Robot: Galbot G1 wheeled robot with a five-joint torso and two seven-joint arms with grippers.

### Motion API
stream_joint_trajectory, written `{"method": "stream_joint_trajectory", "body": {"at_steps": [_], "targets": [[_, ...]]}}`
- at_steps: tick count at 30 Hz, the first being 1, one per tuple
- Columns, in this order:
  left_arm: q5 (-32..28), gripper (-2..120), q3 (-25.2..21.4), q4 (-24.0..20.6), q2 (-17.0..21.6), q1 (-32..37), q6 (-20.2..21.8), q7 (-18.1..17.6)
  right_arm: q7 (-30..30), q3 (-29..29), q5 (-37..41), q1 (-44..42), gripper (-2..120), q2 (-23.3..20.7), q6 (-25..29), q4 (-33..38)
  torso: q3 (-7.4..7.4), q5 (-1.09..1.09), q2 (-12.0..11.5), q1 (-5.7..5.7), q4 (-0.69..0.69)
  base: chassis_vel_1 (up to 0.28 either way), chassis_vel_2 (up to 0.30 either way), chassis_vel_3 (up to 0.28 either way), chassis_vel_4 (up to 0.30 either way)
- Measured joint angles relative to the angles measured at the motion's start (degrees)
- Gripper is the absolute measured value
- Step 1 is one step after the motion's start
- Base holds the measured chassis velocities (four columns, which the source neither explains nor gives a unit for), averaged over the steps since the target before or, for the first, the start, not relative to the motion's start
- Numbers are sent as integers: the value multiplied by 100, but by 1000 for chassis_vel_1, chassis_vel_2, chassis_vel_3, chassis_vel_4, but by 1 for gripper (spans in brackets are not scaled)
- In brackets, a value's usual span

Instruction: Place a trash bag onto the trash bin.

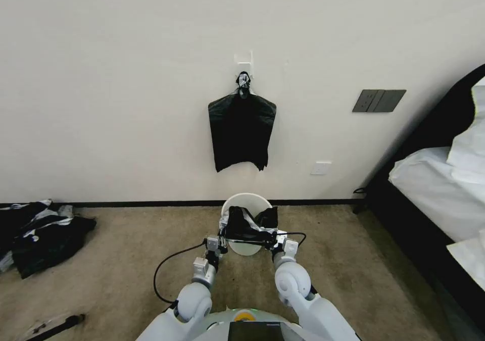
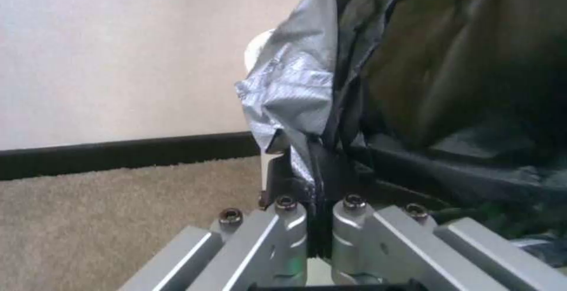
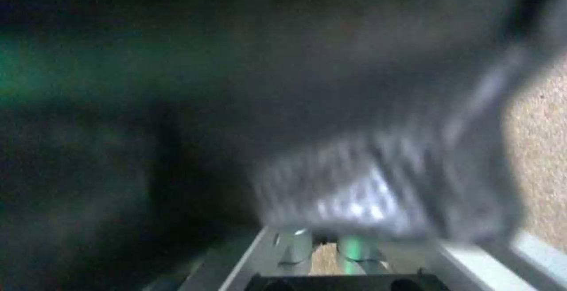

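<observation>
The small round white trash bin (image 1: 246,202) stands on the tan carpet (image 1: 126,245), close to the wall (image 1: 126,78) and its dark baseboard (image 1: 151,203). Far to the left of the bin lies a black-and-white cloth heap (image 1: 40,235), well apart from it. Between the heap and the bin the carpet is bare, so there is open room on that side.

The left gripper (image 1: 221,241) is at the left side of the bin's near edge. In the left wrist view, the left gripper (image 2: 319,180) has its two fingers pressed close together on a fold of the trash bag (image 2: 295,91). A bit of the bin's white rim (image 2: 255,52) peeks out behind the bag.

The thin black trash bag (image 1: 242,225) sits over the near part of the bin, pulled tight between the two grippers. The far part of the rim is bare.

Above the bin, a flat bundle of black bags (image 1: 241,134) hangs from a wall hook (image 1: 243,63).

The right gripper (image 1: 279,240) is at the right side of the bin's near edge. In the right wrist view, the bag (image 3: 354,184) is blurry and covers the fingers, so how far they are open cannot be made out.

Far to the right of the bin is a bed (image 1: 439,179), cut off at the edge. The carpet between them is bare too.
</observation>
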Motion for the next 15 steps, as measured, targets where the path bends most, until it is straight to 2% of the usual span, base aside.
{"method": "stream_joint_trajectory", "body": {"at_steps": [3,11,13,15], "targets": [[27,0,7,197,-72,-141,-22,2,-18,-29,-54,55,0,20,43,-87,0,0,0,0,0,0,0,0,0],[58,0,25,317,-132,-206,-24,11,-50,-72,-62,45,0,-20,15,-121,0,0,0,0,0,0,0,0,0],[58,0,19,253,-86,-158,-15,7,-66,-78,-62,3,10,-69,-6,-71,0,-1,0,0,0,0,0,0,0],[58,0,14,218,-59,-134,-11,7,-72,-78,-64,-14,14,-88,-14,-47,0,-1,0,0,-1,0,0,0,0]]}}
